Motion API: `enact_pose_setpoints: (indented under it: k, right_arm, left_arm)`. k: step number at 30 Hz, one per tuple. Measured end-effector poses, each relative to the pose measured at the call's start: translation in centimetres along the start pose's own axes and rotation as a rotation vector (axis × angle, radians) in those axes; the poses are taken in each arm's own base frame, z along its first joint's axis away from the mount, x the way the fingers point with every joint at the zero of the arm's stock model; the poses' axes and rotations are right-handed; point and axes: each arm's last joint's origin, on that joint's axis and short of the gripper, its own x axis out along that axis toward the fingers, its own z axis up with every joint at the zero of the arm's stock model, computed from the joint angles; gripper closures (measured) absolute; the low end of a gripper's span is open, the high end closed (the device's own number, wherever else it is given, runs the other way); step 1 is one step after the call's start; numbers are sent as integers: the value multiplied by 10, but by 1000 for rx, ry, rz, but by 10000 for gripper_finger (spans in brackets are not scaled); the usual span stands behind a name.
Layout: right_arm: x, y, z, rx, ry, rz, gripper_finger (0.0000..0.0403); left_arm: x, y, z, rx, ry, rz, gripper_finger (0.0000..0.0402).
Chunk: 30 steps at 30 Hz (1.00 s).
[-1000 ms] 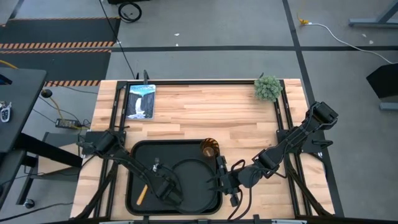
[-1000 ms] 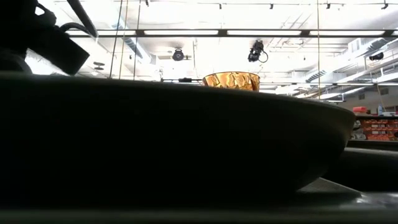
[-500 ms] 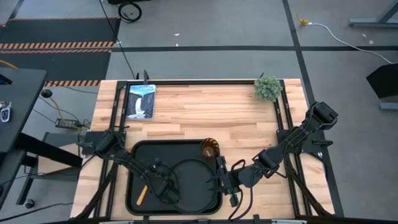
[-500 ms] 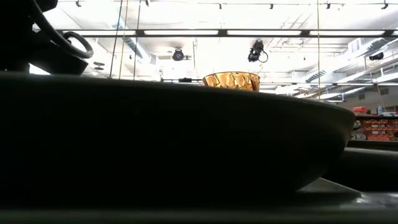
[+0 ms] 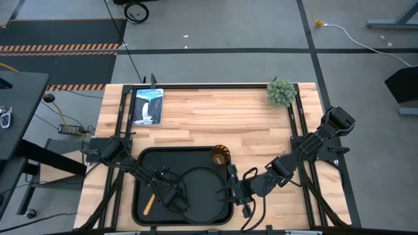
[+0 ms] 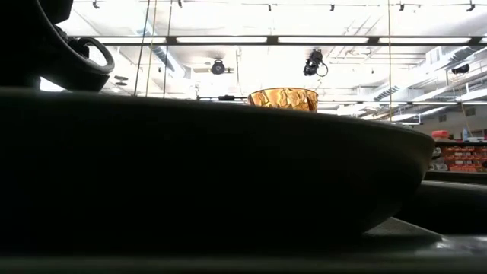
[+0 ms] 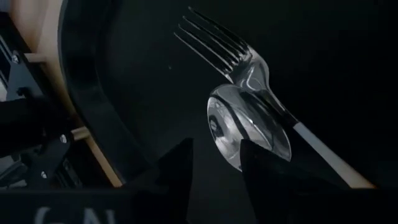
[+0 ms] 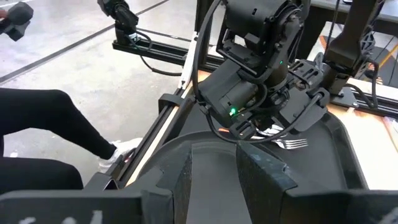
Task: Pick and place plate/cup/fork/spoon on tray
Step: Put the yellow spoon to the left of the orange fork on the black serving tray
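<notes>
The black tray lies at the table's near edge. The black plate rests flat on its right half. The amber cup stands at the tray's far right corner and shows in the low view. The fork and the spoon lie overlapping on the tray's left half, an orange handle toward the near edge. My left gripper is open just above them, the spoon's bowl beyond its fingers. My right gripper is open and empty at the plate's right rim.
A framed picture lies at the table's far left and a small green plant at the far right. Bare wood spans the table's far half. A person's dark-clad leg shows beyond the table's near edge.
My left arm has shifted a little toward the table's left edge over the tray. The fork, spoon, plate and cup have stayed where they were.
</notes>
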Motion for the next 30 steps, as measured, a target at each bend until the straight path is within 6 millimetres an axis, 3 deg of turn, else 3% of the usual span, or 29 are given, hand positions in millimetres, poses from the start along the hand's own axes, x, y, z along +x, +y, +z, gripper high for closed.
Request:
enact_pose_setpoints:
  k: [6,13,30]
  right_arm:
    - [0,0,0,0,-1,2,273]
    - [-1,2,0,2,-2,6,273]
    - [-1,2,1,1,-7,8,273]
  left_arm:
    - [0,0,0,0,-19,1,260]
    - [14,2,-1,2,-15,27,260]
    - [13,11,-3,10,8,118,265]
